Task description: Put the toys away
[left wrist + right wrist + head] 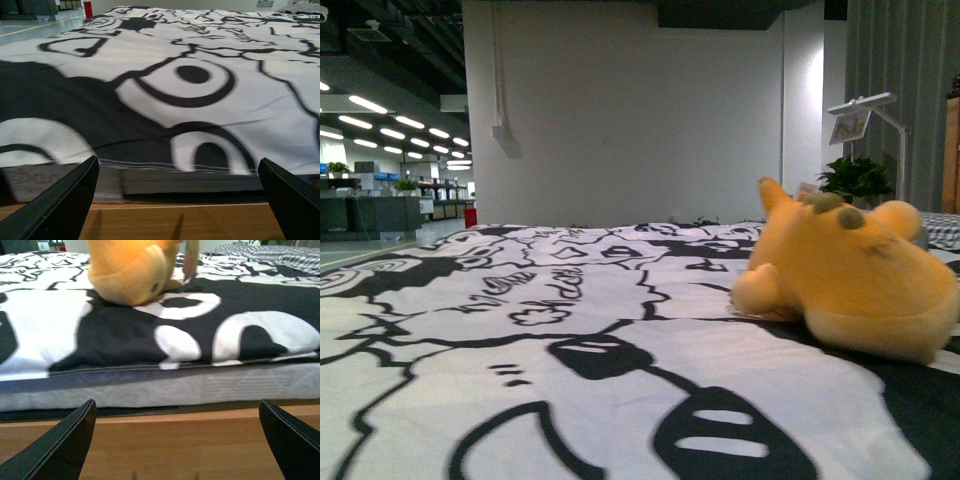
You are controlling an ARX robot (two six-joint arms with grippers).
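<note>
The black-and-white cartoon-print bed cover (570, 300) spans the scene, and the soft orange-yellow plush animal (850, 285) lies on it toward the robot's right. Judged step is the reach: the right gripper (177, 401), jaws wide and empty, should clear the light wooden bed rail (175, 440) and close across the rounded body, not a limb. The left gripper (177, 159), equally wide and empty, faces only rail, mattress side and cover. Only the front view shows the pointed ear and whole outline; only the right wrist view shows the rail between jaws and toy.
</note>
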